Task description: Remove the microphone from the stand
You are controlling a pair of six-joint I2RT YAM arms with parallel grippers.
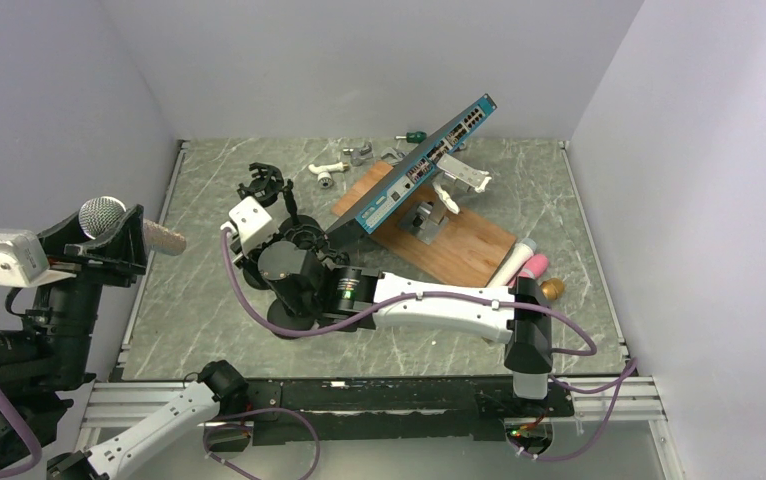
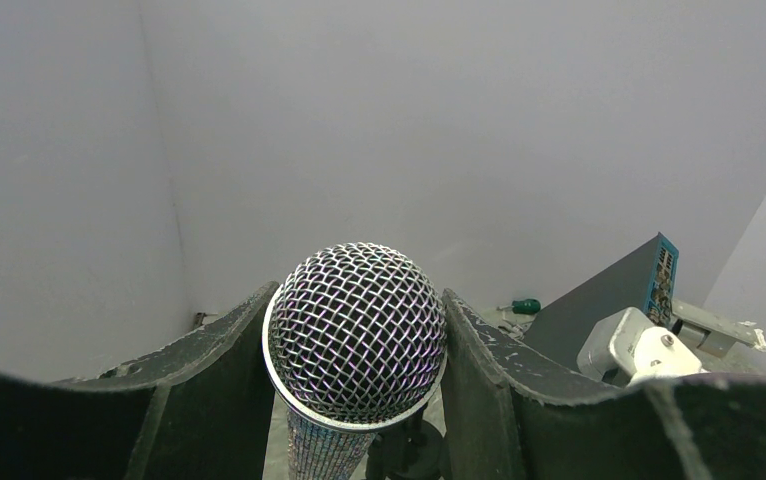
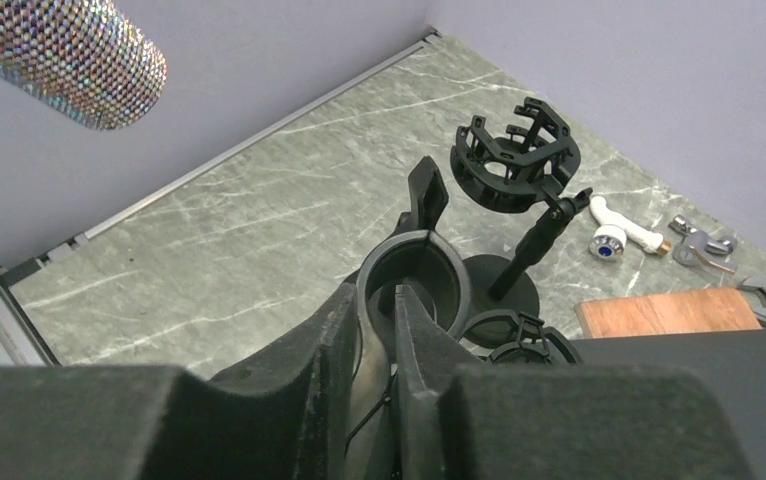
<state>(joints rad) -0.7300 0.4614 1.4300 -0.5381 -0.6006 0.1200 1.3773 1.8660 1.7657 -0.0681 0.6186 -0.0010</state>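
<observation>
The microphone (image 1: pixel 102 216), with a silver mesh head and a glittery handle, is held in the air at the far left, clear of the stand. My left gripper (image 1: pixel 127 240) is shut on it; in the left wrist view the mesh head (image 2: pixel 356 330) sits between the two fingers (image 2: pixel 214 370). The handle's end shows in the right wrist view (image 3: pixel 69 55). My right gripper (image 3: pixel 384 300) is slightly open around the wall of the stand's empty black ring clip (image 3: pixel 429 262). In the top view the right gripper (image 1: pixel 259 262) covers most of that stand.
A second black stand with a shock mount (image 1: pixel 264 185) (image 3: pixel 514 155) stands just behind the right gripper. A blue network switch (image 1: pixel 424 165) leans over a wooden board (image 1: pixel 459 250). A white pipe fitting (image 1: pixel 329 172), metal parts, a green screwdriver (image 1: pixel 414 137) and pink and white cylinders (image 1: pixel 524 265) lie around.
</observation>
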